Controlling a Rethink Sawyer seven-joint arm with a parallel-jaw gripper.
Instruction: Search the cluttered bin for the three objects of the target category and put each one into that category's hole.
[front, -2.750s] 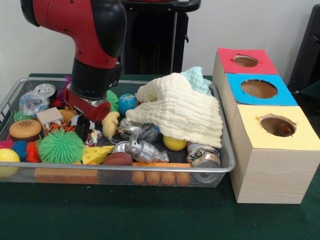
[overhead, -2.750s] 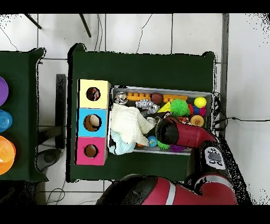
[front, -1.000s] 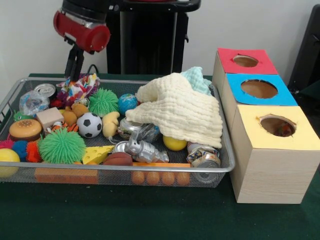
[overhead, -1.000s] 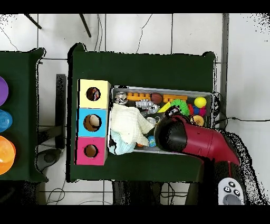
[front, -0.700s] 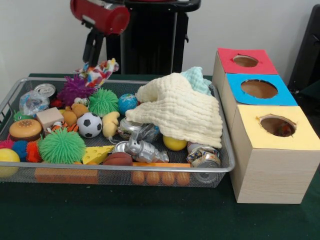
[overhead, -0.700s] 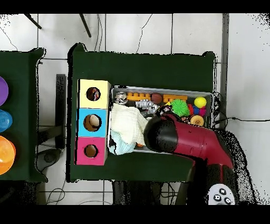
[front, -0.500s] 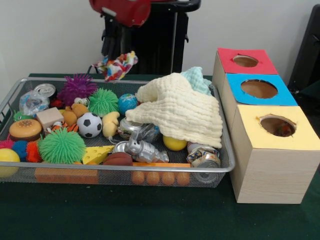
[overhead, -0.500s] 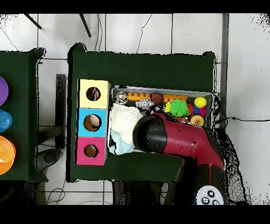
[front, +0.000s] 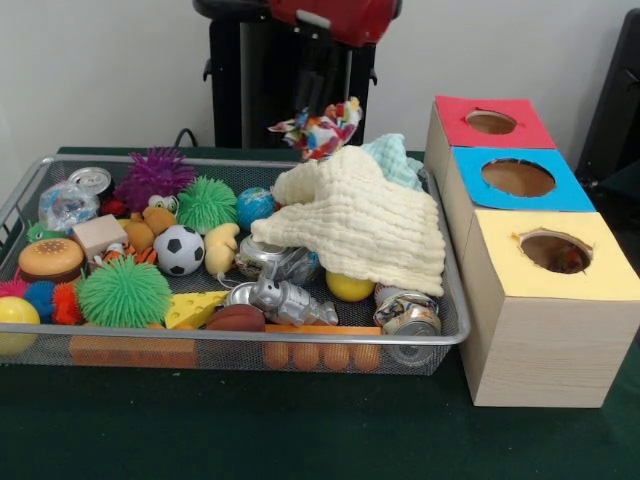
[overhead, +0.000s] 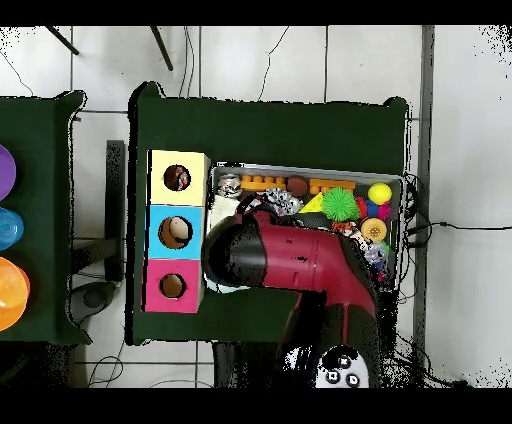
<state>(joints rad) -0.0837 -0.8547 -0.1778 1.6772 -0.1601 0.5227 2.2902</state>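
Bulky red-and-black arm (overhead: 300, 262)

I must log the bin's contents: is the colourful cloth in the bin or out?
Out. The colourful cloth hangs from the gripper in the air, above the cream cloth.

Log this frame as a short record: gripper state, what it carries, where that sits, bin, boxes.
gripper: shut on multicolored cloth
carried item: multicolored cloth, lifted clear of the bin
position: above the cream cloth, at the bin's far side
bin: wire bin full of toys
boxes: red box, blue box, yellow box, one hole each
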